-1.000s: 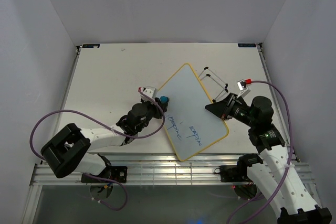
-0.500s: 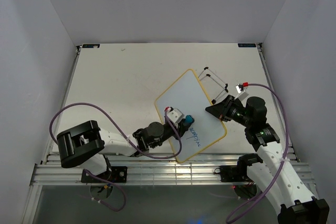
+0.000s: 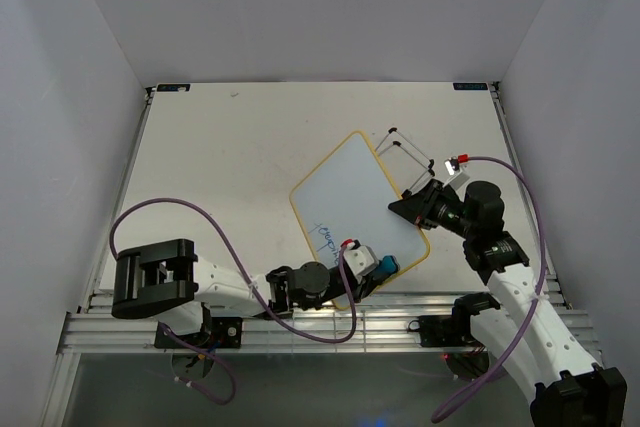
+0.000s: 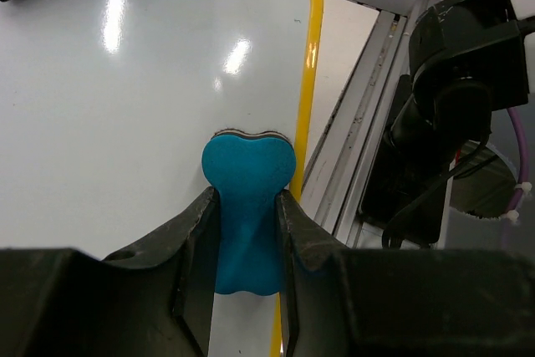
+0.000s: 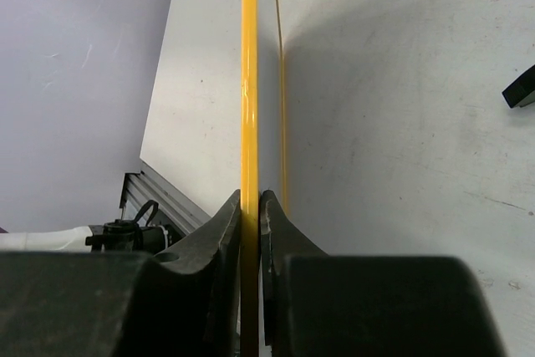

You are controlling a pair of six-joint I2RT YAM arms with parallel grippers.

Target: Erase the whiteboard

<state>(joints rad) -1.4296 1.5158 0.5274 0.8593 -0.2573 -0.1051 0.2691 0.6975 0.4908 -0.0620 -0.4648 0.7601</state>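
The whiteboard (image 3: 350, 197) lies tilted on the table, glossy white with a yellow frame, and blue writing is left near its near-left edge. My left gripper (image 3: 375, 267) is shut on the blue eraser (image 3: 384, 266) and presses it on the board's near edge. In the left wrist view the eraser (image 4: 247, 206) sits between the fingers beside the yellow frame (image 4: 313, 81). My right gripper (image 3: 408, 205) is shut on the board's right edge. In the right wrist view its fingers clamp the yellow frame (image 5: 249, 81) edge-on.
The board's black wire feet (image 3: 405, 147) stick out at its far right corner. The aluminium rail (image 3: 300, 322) runs along the table's near edge, close to the left gripper. White walls enclose the table (image 3: 220, 147) on three sides.
My left gripper has swept the eraser from the board's left edge down across the writing to the near edge. Some of the blue writing is still there. The board shifted slightly.
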